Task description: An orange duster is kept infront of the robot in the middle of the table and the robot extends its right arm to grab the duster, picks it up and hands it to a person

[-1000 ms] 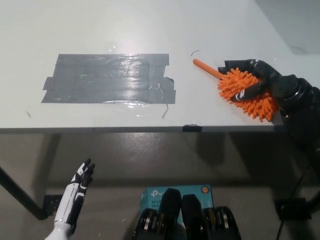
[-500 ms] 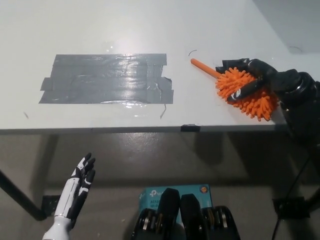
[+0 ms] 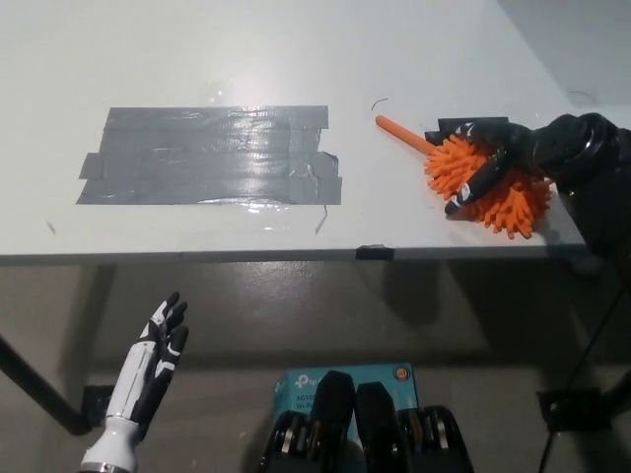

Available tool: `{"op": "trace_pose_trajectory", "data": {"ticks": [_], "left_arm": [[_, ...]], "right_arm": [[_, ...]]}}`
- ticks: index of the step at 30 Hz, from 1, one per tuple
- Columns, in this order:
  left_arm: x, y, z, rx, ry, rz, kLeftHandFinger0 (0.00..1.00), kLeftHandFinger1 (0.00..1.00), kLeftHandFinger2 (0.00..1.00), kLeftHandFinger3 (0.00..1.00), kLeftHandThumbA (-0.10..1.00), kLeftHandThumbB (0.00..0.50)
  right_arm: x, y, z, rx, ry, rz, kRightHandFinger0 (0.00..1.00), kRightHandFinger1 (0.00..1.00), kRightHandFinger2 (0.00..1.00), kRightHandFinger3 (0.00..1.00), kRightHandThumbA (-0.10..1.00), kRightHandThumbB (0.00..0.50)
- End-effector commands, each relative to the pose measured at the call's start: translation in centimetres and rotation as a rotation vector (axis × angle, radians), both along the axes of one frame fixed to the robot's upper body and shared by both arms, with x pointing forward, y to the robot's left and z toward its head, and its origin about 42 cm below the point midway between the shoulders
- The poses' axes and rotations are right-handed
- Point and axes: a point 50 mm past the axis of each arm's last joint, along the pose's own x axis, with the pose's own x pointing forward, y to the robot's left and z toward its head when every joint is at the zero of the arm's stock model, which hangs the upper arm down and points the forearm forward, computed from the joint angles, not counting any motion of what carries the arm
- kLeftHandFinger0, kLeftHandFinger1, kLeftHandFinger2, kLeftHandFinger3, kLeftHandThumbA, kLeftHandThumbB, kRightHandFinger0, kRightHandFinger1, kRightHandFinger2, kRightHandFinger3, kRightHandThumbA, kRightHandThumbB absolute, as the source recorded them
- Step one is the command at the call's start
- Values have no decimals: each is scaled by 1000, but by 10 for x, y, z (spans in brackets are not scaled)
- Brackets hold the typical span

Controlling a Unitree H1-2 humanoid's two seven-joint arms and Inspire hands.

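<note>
Duster (image 3: 490,190): orange, bristly head, thin handle, on table (image 3: 296,59) | right hand (image 3: 490,158): clasping its head | left hand (image 3: 150,370): fingers spread, empty

1. One view is provided: the head camera, mounted above the workspace and angled steeply downward.
2. The table (image 3: 296,59) fills the upper half of the frame; its near edge runs horizontally across mid-frame.
3. The floor (image 3: 246,325) below the table fills the lower half.
4. Picture left corresponds to the robot's left.
5. No second view exists, so no overlap applies.
</note>
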Motion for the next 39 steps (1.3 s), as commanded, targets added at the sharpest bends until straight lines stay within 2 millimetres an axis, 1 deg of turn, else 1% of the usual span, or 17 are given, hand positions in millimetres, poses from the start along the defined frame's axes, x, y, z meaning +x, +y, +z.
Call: {"op": "trace_pose_trajectory", "data": {"ticks": [1,6,11,15,18,19,22,23,24,26,27,28,30,31,32,36,39], "left_arm": [[8,6,15,14,-54,4,1000,1000,1000,1000,934,102],[10,6,16,-5,-56,-1,1000,1000,1000,1000,931,78],[11,6,17,1,-58,3,1000,1000,1000,1000,951,93],[12,6,17,-3,-63,1,1000,1000,1000,1000,948,86],[14,6,17,-2,-62,1,1000,1000,1000,1000,955,98],[14,6,17,-1,-61,1,1000,1000,1000,1000,961,106],[14,6,18,3,-61,2,1000,1000,1000,1000,968,101],[14,6,18,2,-61,2,1000,1000,1000,1000,968,99],[14,7,18,1,-61,2,1000,1000,1000,1000,968,98],[14,7,18,1,-62,0,1000,1000,1000,1000,968,91],[15,7,19,1,-62,0,1000,1000,1000,1000,968,91],[14,7,19,-2,-60,0,1000,1000,1000,1000,967,91],[15,6,19,3,-67,1,1000,1000,1000,1000,965,82],[16,6,20,4,-68,2,1000,1000,1000,1000,965,83],[17,6,20,-2,-68,0,1000,1000,1000,1000,960,91],[20,6,22,-1,-74,-4,1000,1000,1000,1000,960,87],[19,5,21,1,-76,-5,1000,1000,1000,1000,960,82]], "right_arm": [[4,2,5,-87,56,66,1000,1000,1000,1000,1000,313],[4,-8,-9,-268,79,70,1000,1000,1000,1000,1000,310],[4,-16,-20,-344,82,8,1000,1000,1000,1000,767,346],[1,-20,-33,-426,70,-38,1000,1000,1000,1000,688,351],[-1,-27,-43,-413,30,-119,1000,1000,1000,1000,379,352],[-2,-29,-45,-422,31,-128,937,1000,1000,1000,299,317],[-3,-32,-50,-434,38,-135,761,944,1000,1000,169,312],[-5,-35,-54,-439,48,-124,482,615,779,990,-22,259],[-6,-37,-56,-449,64,-112,270,426,687,1000,-75,249],[-7,-40,-58,-479,75,-92,7,254,544,1000,-100,192],[-7,-40,-58,-486,72,-88,7,254,544,1000,-100,192],[-8,-42,-59,-486,73,-91,0,185,416,1000,-100,176],[-7,-43,-57,-506,77,-77,228,476,606,1000,-100,162],[-7,-44,-57,-499,68,-91,201,456,591,1000,-100,165],[-8,-46,-58,-488,64,-95,285,536,620,1000,-100,163],[-9,-52,-60,-447,64,-117,148,447,387,1000,-100,178],[-11,-58,-64,-441,54,-120,165,479,391,1000,-100,159]]}}
